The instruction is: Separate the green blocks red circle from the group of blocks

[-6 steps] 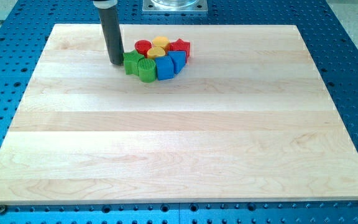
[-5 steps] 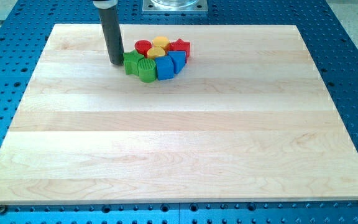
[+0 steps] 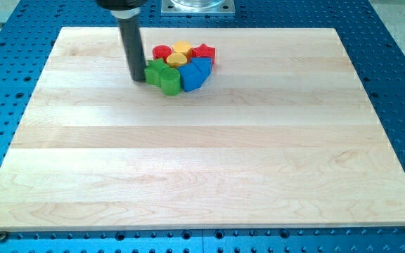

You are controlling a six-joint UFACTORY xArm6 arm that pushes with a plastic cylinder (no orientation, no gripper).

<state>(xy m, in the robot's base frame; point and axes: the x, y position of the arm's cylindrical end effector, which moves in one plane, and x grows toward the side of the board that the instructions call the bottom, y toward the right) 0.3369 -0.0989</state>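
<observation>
A tight group of blocks sits near the view's top centre of the wooden board [image 3: 202, 154]. A green star-like block [image 3: 154, 71] and a green cylinder [image 3: 169, 79] form its left and lower side. A red circle [image 3: 162, 51] lies at the upper left of the group. Two yellow blocks [image 3: 181, 52] sit in the middle, a red star [image 3: 204, 52] at the upper right, and two blue blocks [image 3: 194, 73] at the lower right. My tip [image 3: 138, 78] touches the left side of the green star-like block.
The board lies on a blue perforated table [image 3: 399, 84]. A grey metal mount [image 3: 197, 6] stands at the view's top, just beyond the board's edge.
My tip has moved right and slightly down against the green star-like block. The green blocks and the blue blocks have shifted a little to the right, packing the group tighter.
</observation>
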